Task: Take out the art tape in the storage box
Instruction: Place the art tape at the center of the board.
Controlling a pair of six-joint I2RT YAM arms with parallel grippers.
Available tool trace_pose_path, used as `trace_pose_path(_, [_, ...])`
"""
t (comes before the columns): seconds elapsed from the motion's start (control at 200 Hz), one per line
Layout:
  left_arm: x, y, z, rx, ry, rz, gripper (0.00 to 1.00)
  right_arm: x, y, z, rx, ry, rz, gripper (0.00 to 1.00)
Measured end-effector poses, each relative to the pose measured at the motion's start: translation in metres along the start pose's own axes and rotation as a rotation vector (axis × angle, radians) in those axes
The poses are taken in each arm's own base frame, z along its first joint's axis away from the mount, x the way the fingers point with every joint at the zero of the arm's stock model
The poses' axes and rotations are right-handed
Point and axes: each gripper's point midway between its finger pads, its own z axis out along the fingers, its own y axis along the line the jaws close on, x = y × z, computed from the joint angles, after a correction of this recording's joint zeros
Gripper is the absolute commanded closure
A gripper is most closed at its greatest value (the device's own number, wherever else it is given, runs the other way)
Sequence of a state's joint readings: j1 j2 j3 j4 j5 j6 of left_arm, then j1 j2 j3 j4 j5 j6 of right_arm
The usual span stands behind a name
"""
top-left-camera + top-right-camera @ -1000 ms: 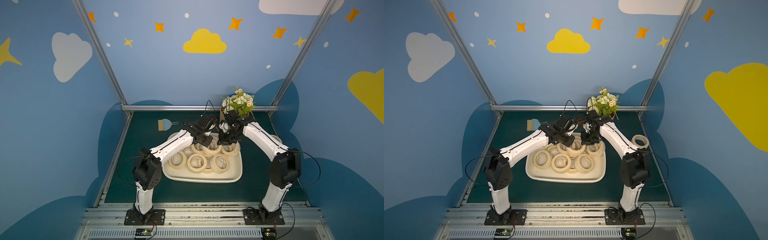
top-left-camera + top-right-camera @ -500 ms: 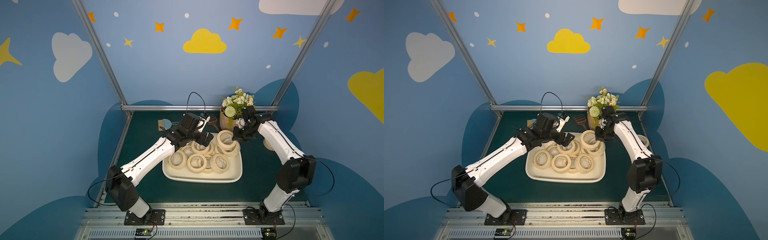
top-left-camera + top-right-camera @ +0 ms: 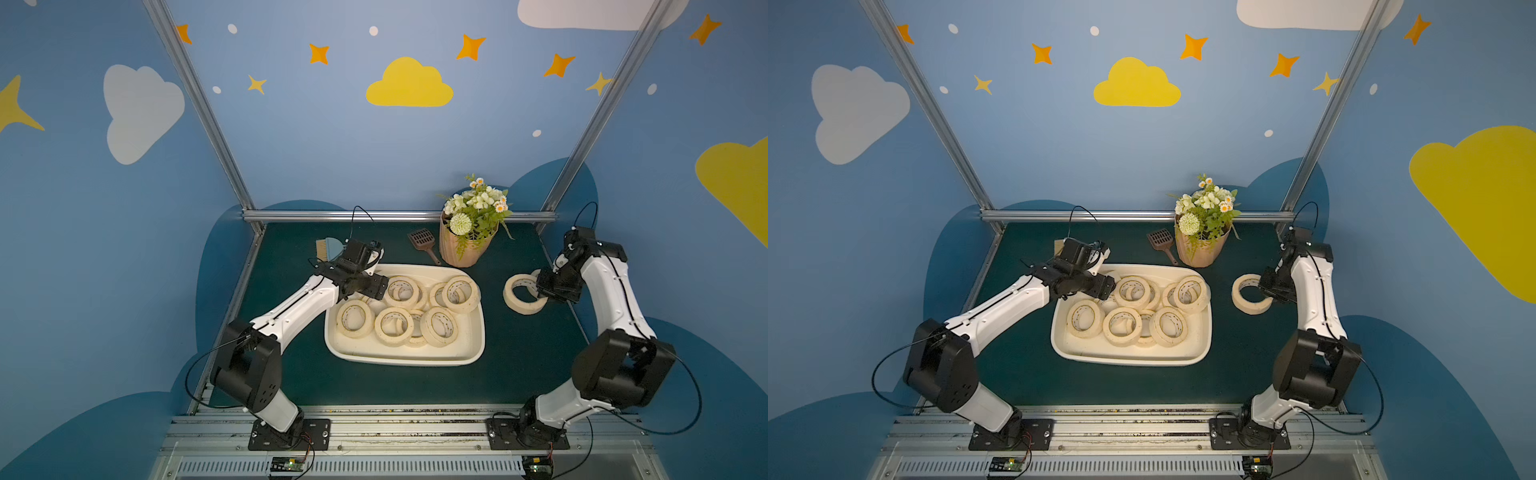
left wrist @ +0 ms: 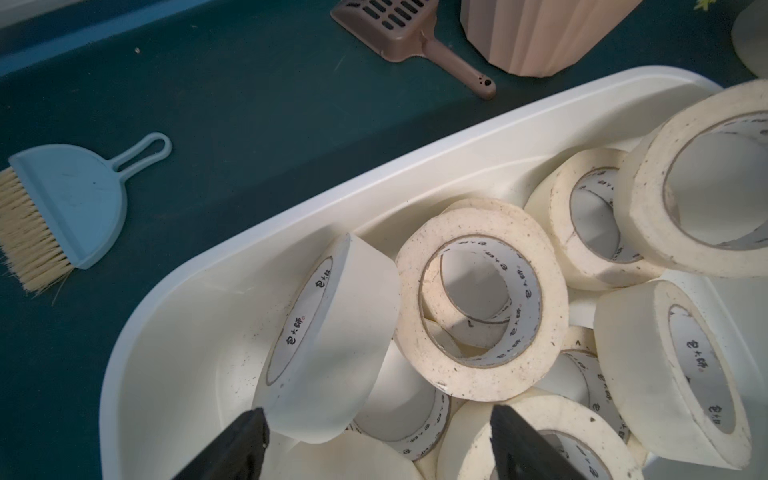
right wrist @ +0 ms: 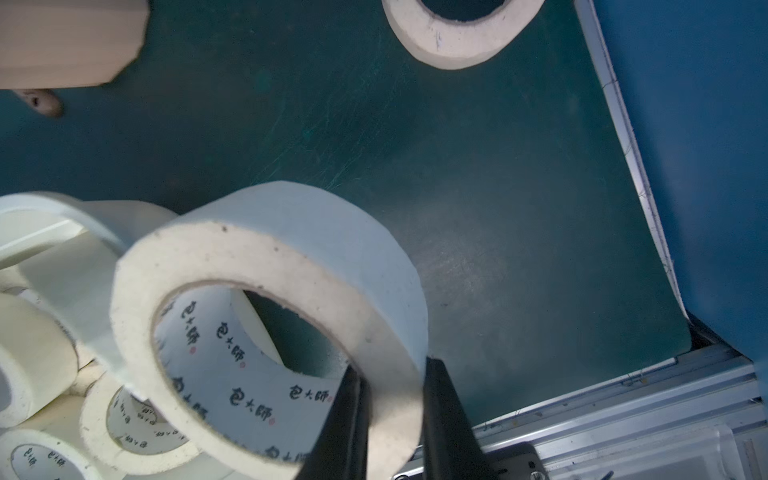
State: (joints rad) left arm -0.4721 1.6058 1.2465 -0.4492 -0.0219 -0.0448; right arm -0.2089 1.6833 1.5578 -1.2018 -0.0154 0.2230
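The right claw (image 5: 392,368), clamped on an art tape roll (image 3: 513,299), has swung right, clear of the storage box (image 3: 399,360); the left claw (image 4: 376,411) has pulled back, wide apart, empty, over remaining rolls (image 4: 478,222).

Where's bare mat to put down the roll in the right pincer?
Bare mat lies between the storage box and the right arm, and in front of the box. Crowded behind the box: brush, scoop, flower pot; another roll by the right pincer.
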Motion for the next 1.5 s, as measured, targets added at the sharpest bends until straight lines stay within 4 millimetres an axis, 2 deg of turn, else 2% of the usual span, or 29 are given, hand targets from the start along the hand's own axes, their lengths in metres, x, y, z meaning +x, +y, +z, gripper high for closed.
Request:
trace_pose_path(0.135, [0.002, -0.001, 0.005, 0.007, 0.013, 0.000, 0.06, -0.035, 0.007, 0.043, 0.002, 0.059, 0.004, 1.00])
trace_pose_path(0.265, [0.005, 0.000, 0.009, 0.005, 0.024, 0.003, 0.06, -0.058, 0.011, 0.076, 0.001, 0.087, 0.005, 1.00])
trace_pose_path(0.636, [0.007, 0.001, 0.011, 0.001, 0.032, 0.009, 0.05, -0.114, 0.025, 0.108, -0.028, 0.048, 0.001, 1.00])
trace_pose_path(0.776, [0.008, 0.002, 0.012, -0.004, 0.035, 0.008, 0.04, -0.127, 0.026, 0.124, -0.028, 0.052, -0.007, 1.00])
trace_pose_path(0.886, [0.008, 0.004, 0.012, -0.006, 0.038, 0.006, 0.03, -0.129, 0.025, 0.136, -0.024, 0.068, -0.007, 1.00])
trace_pose_path(0.951, [0.009, 0.004, 0.012, -0.007, 0.040, 0.006, 0.02, -0.129, 0.023, 0.137, -0.026, 0.074, -0.003, 1.00])
trace_pose_path(1.066, [0.009, 0.005, 0.012, -0.010, 0.040, 0.006, 0.02, -0.128, 0.023, 0.137, -0.024, 0.077, -0.004, 0.52])
trace_pose_path(1.106, [0.009, 0.005, 0.012, -0.010, 0.040, 0.007, 0.01, -0.127, 0.022, 0.137, -0.021, 0.081, -0.012, 0.42])
trace_pose_path(1.146, [0.009, 0.005, 0.012, -0.011, 0.041, 0.008, 0.01, -0.126, 0.022, 0.138, -0.017, 0.082, -0.009, 0.35])
trace_pose_path(1.221, [0.010, 0.006, 0.012, -0.014, 0.043, 0.009, 0.01, -0.123, 0.021, 0.138, -0.010, 0.089, -0.021, 0.30])
trace_pose_path(1.326, [0.011, 0.008, 0.012, -0.025, 0.048, 0.015, 0.01, -0.116, 0.020, 0.129, -0.009, 0.090, -0.030, 0.29])
trace_pose_path(1.397, [0.011, 0.010, 0.012, -0.036, 0.049, 0.023, 0.01, -0.108, 0.023, 0.111, -0.015, 0.075, -0.039, 0.29])
trace_pose_path(1.502, [0.009, 0.012, 0.012, -0.047, 0.049, 0.041, 0.01, -0.091, 0.035, 0.071, -0.044, 0.022, -0.065, 0.29])
